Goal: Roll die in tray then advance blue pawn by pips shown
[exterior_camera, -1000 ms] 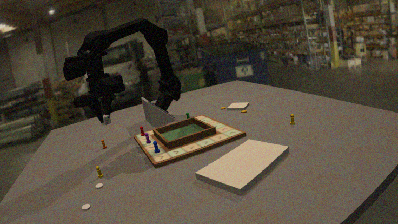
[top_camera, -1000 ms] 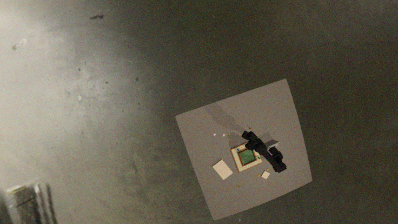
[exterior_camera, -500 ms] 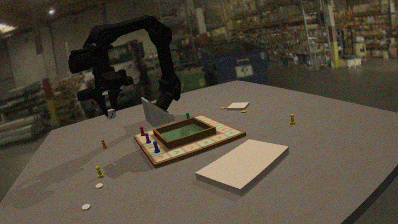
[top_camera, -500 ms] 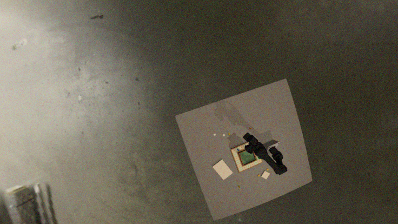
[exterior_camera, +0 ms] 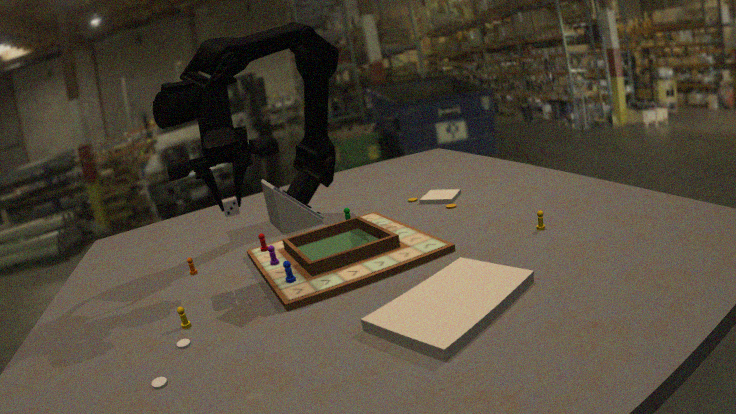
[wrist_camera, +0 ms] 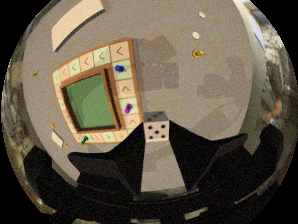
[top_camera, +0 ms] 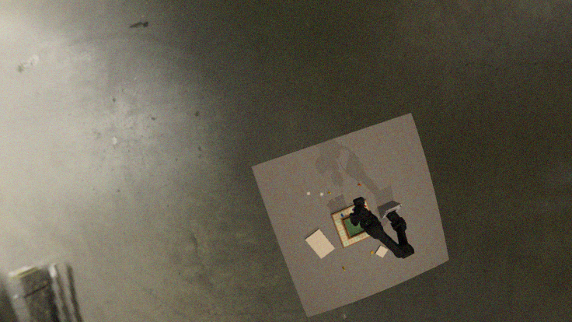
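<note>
My gripper (exterior_camera: 230, 201) (wrist_camera: 155, 124) (top_camera: 358, 201) is shut on the white die (exterior_camera: 231, 207) (wrist_camera: 156, 129) and holds it in the air, above the table just off the board's left back corner. The game board (exterior_camera: 329, 282) (wrist_camera: 107, 52) (top_camera: 337, 229) has a brown-walled tray (exterior_camera: 339, 260) (wrist_camera: 119, 106) with a green floor in its middle. The blue pawn (exterior_camera: 289, 271) (wrist_camera: 120, 68) stands on the board's near left side. A purple pawn (exterior_camera: 272, 254) (wrist_camera: 128, 104) and a red pawn (exterior_camera: 263, 241) stand behind it. A green pawn (exterior_camera: 346, 212) (wrist_camera: 84, 140) stands at the far side.
A large white slab (exterior_camera: 447, 306) (top_camera: 319, 243) lies right of the board. A small white card (exterior_camera: 439, 195) and a tilted grey panel (exterior_camera: 285, 211) are behind it. Yellow pawns (exterior_camera: 539, 219) (exterior_camera: 183, 317), an orange pawn (exterior_camera: 191, 265) and white discs (exterior_camera: 182, 342) stand loose on the table.
</note>
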